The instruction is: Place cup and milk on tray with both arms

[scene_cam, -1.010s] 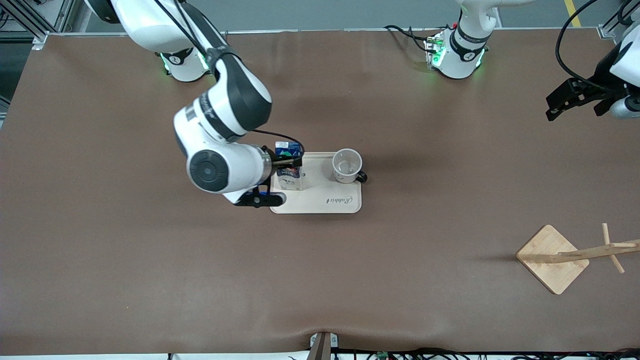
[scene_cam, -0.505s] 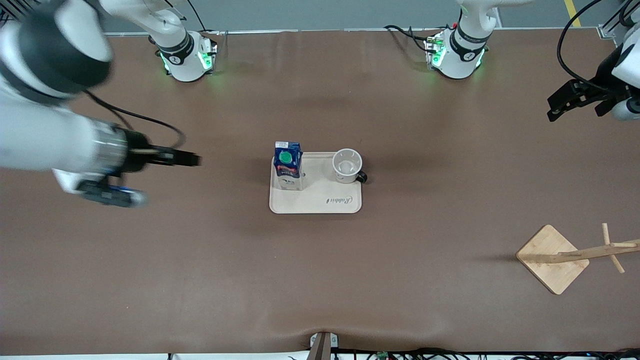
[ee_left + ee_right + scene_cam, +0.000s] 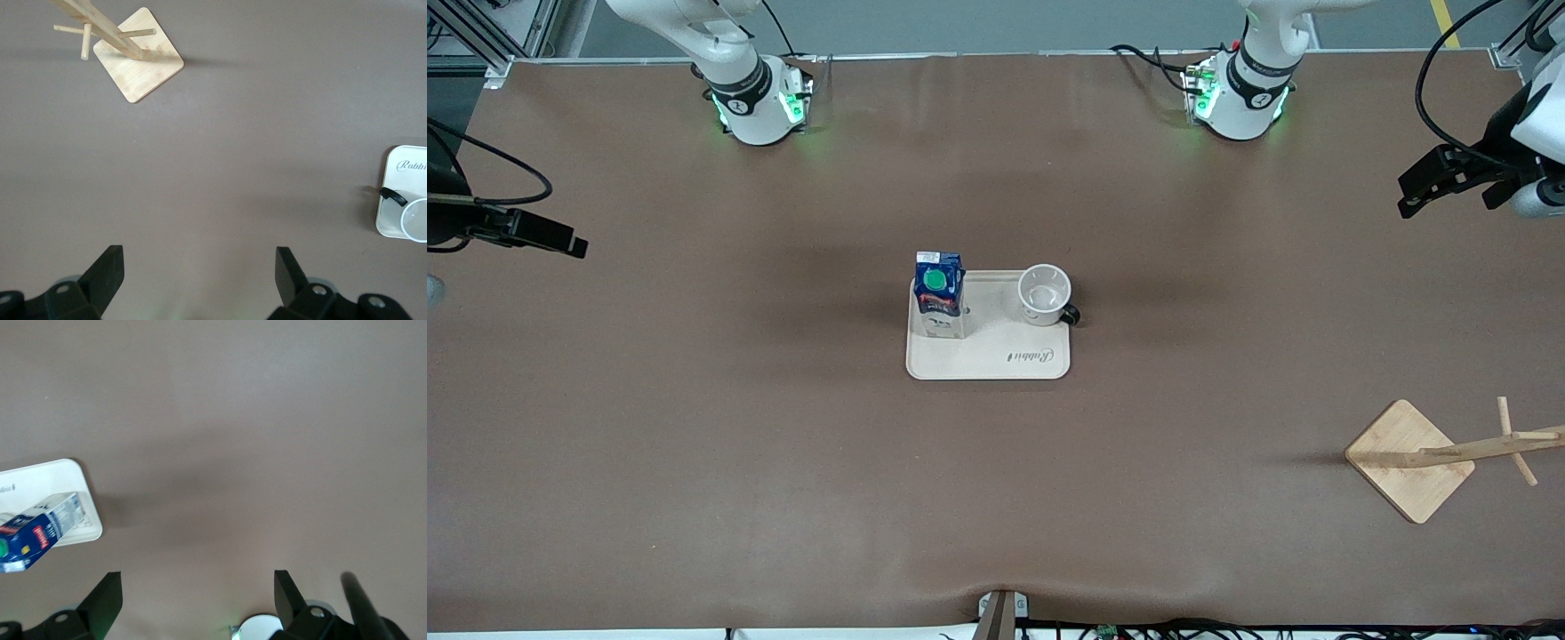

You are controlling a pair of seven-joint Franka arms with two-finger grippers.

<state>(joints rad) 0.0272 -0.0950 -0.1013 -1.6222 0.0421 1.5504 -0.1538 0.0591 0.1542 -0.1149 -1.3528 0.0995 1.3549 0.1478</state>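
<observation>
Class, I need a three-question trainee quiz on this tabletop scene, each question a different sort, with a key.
1. True or false: the milk carton stands upright on the tray.
2. Which touches the tray? A) wooden stand B) cup C) left gripper
3. Fill in: the right gripper hangs over the table's ____ arm end, fingers open.

Key: 1 true; 2 B; 3 right.
</observation>
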